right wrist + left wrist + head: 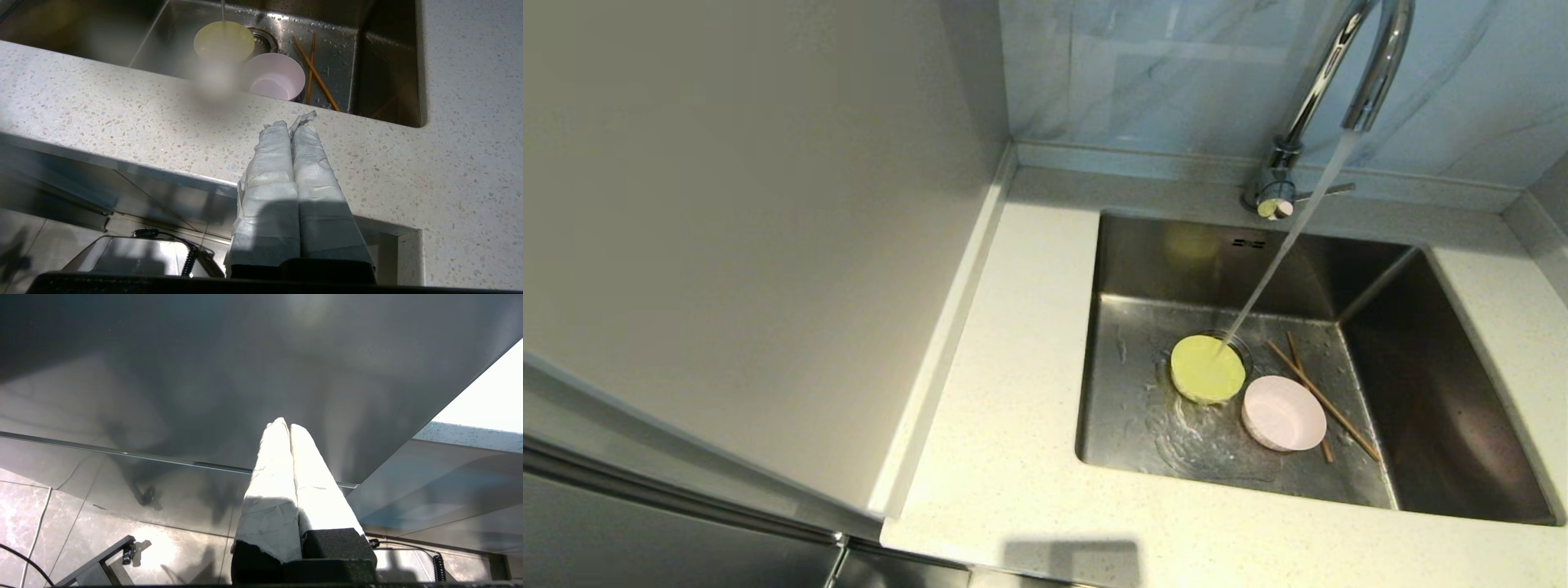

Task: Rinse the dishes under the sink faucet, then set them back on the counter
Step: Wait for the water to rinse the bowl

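Water runs from the chrome sink faucet (1347, 73) onto the yellow-green bowl (1207, 369), which sits in the steel sink (1143, 408) over the drain. The pale pink bowl (1283, 412) lies beside it, touching it. Two brown chopsticks (1319, 396) lie crossed on the basin floor behind the pink bowl. In the right wrist view the yellow-green bowl (224, 41), pink bowl (274, 76) and chopsticks (314, 73) show beyond the counter (122, 118). My right gripper (291, 124) is shut and empty, over the counter's front edge. My left gripper (285, 425) is shut and empty, low beside a grey panel.
The speckled counter (1005, 392) surrounds the sink, with a raised rim at the back and left. A tall plain grey wall panel (743, 229) stands to the left. Marbled tile (1160, 73) backs the faucet. Neither arm shows in the head view.
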Controlling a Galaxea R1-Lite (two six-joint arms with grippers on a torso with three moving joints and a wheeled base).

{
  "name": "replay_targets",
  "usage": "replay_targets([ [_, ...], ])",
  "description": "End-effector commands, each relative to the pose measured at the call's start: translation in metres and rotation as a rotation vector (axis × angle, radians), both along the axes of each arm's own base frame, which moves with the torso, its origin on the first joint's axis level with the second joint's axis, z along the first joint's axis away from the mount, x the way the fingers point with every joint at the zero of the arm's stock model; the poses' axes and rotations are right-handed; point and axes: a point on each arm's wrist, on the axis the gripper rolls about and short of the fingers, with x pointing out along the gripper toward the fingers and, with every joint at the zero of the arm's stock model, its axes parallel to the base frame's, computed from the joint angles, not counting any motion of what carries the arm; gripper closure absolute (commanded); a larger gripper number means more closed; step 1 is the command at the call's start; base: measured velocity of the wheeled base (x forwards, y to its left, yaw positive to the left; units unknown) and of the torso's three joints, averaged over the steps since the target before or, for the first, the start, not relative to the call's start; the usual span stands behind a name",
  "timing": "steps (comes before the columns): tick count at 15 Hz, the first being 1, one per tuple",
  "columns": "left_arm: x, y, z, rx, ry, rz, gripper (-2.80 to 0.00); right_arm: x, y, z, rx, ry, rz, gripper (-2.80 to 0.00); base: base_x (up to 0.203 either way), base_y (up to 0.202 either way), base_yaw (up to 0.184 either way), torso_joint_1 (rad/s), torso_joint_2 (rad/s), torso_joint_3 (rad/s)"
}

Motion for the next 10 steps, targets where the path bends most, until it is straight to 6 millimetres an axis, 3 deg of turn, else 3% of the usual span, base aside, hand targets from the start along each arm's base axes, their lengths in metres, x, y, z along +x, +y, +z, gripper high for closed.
replay_targets([
  [1,-0.0002,0.0,0.0,0.0,-0.003,0.001,0.0,0.0001,0.0,0.0001,0.0,0.002,0.001,0.0,0.0,0.0,0.0,0.0,0.0,0.0],
  [10,-0.0002,0.0,0.0,0.0,-0.003,0.001,0.0,0.0001,0.0,0.0001,0.0,0.002,0.001,0.0,0.0,0.0,0.0,0.0,0.0,0.0],
])
